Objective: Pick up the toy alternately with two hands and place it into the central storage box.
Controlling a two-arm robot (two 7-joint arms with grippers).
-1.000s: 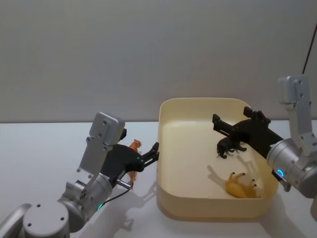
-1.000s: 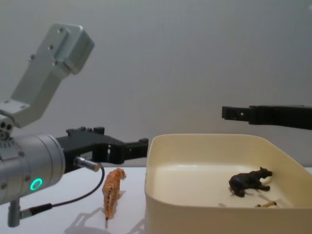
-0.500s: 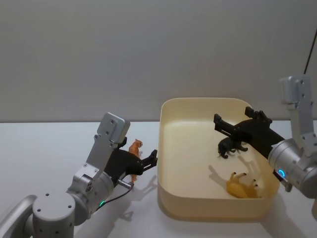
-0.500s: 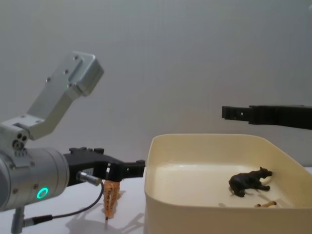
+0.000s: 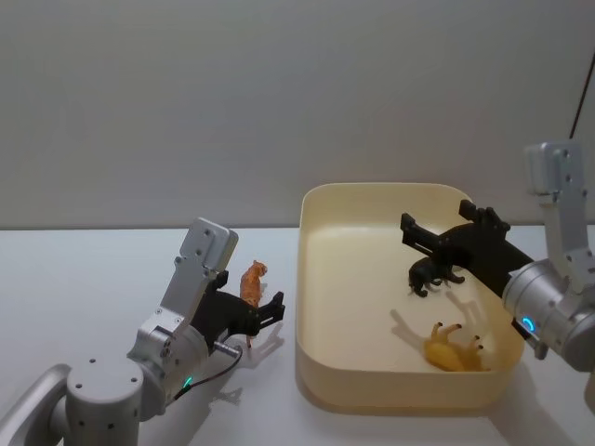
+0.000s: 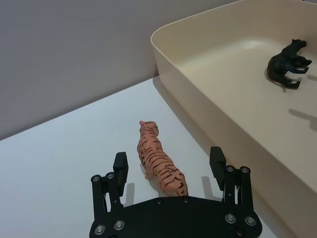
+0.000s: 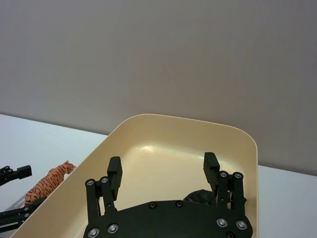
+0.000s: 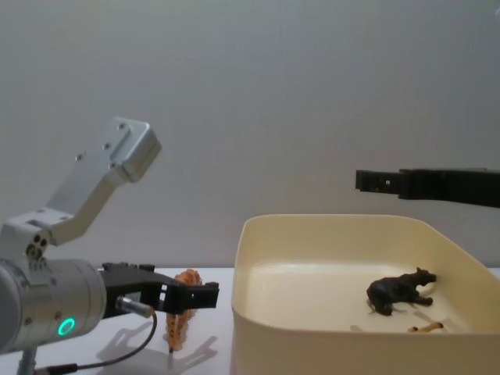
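Observation:
An orange striped toy tiger (image 5: 252, 282) (image 6: 159, 165) (image 8: 182, 317) (image 7: 47, 181) stands upright on the white table just left of the cream storage box (image 5: 325, 372) (image 8: 258, 328) (image 6: 208, 89) (image 7: 247, 144). My left gripper (image 5: 263, 309) (image 6: 168, 162) (image 8: 205, 295) is open and low over the table, its fingers on either side of the tiger's hindquarters, not closed on it. My right gripper (image 5: 437, 221) (image 7: 162, 169) (image 8: 361, 180) hangs open above the box. Inside the box lie a black toy animal (image 5: 432, 274) (image 8: 399, 291) (image 6: 288, 63) and a yellow one (image 5: 453, 348).
The white table (image 5: 84, 279) stretches to the left of the tiger. A grey wall (image 5: 279, 93) stands behind. The box's near wall sits close to the left gripper's right finger (image 6: 217, 159).
My left gripper has dropped lower and pulled back, so its fingers now straddle the tiger. The right arm and the toys in the box have not moved.

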